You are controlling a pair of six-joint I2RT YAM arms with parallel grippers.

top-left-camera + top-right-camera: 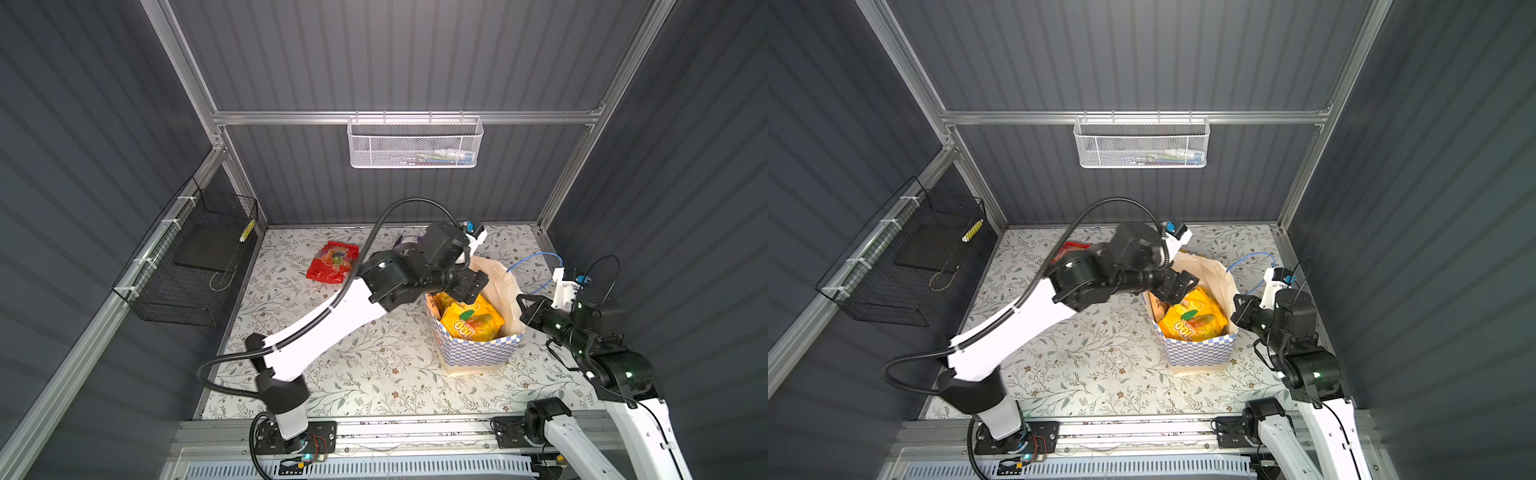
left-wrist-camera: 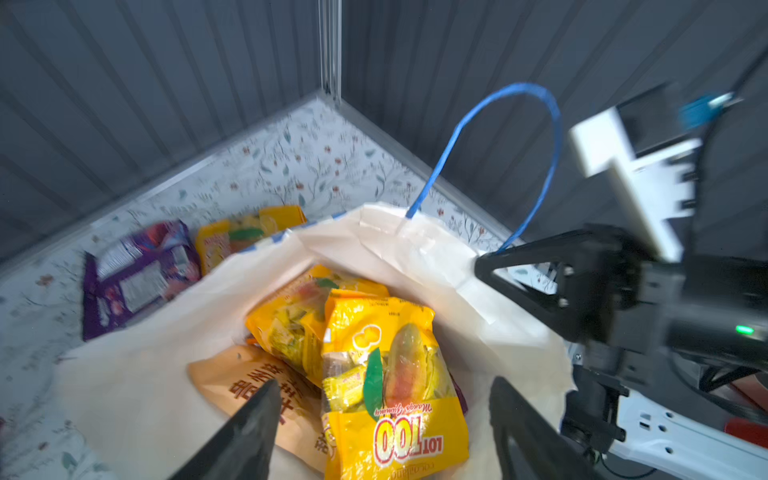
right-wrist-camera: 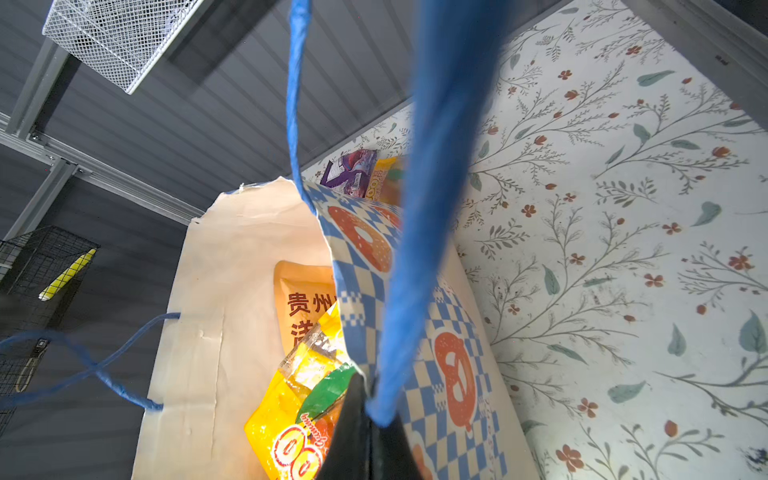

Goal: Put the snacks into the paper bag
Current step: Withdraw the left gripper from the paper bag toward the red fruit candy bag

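The paper bag [image 1: 478, 353] [image 1: 1198, 353] stands upright at the right of the floral table, mouth open. Inside lie a yellow snack packet [image 1: 471, 322] [image 2: 390, 395] [image 3: 291, 424], another yellow one [image 2: 286, 328] and a pale-orange pouch [image 2: 249, 386]. My left gripper [image 1: 469, 286] [image 2: 384, 382] hangs open just above the mouth, holding nothing. My right gripper [image 1: 521, 301] [image 3: 370, 399] is shut on the bag's right rim at the blue handle [image 3: 432, 166]. A red packet [image 1: 332, 262], a purple one [image 2: 137, 274] and a yellow-orange one [image 2: 249, 232] lie on the table behind the bag.
A white mesh basket [image 1: 415, 143] hangs on the back wall. A black wire basket [image 1: 187, 257] is fixed to the left wall. Grey walls close in the table on three sides. The bag's other blue handle [image 1: 536, 262] is on its left side.
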